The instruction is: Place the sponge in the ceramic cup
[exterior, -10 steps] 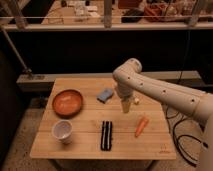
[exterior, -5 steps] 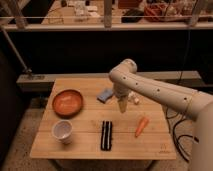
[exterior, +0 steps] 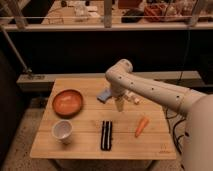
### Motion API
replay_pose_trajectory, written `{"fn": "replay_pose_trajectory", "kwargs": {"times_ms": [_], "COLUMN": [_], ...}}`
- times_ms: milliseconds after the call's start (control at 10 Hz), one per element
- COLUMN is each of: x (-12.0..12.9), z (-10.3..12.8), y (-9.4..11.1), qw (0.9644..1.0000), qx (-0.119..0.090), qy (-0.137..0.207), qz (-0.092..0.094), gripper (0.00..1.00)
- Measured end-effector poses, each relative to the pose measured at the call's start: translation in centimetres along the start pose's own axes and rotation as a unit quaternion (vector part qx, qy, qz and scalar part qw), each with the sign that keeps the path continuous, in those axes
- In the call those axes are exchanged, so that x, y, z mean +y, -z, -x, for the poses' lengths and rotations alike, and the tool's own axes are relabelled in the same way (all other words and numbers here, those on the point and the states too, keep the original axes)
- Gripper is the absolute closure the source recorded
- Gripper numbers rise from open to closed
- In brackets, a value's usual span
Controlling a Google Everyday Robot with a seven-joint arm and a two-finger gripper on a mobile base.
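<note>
Drifted slightly left over the last second, bringing the pincer (exterior: 119, 105) close beside the sponge (exterior: 104, 95). Hangs pointing down above the worktop (exterior: 80, 147), released, gripping nothing. Leaves the sponge lying flat toward the back middle, with a pale bottle (exterior: 131, 98) on the pincer's other side. Shows the ceramic cup (exterior: 62, 130) upright near the front left, well apart from the sponge, just in front of an orange-red bowl (exterior: 67, 102). Also bears a striped bar (exterior: 106, 135) and a carrot (exterior: 141, 126) nearer the front.
</note>
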Motion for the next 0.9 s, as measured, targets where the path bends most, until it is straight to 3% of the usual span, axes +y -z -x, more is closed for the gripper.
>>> {"fn": "replay_pose_trajectory", "kwargs": {"times_ms": [900], "x": [-2.5], "z": [2.0], "y": [-3.0], "qw": [0.9998], "qx": [-0.011], "qy": [0.013], "qz": [0.004], "gripper": [0.20]}}
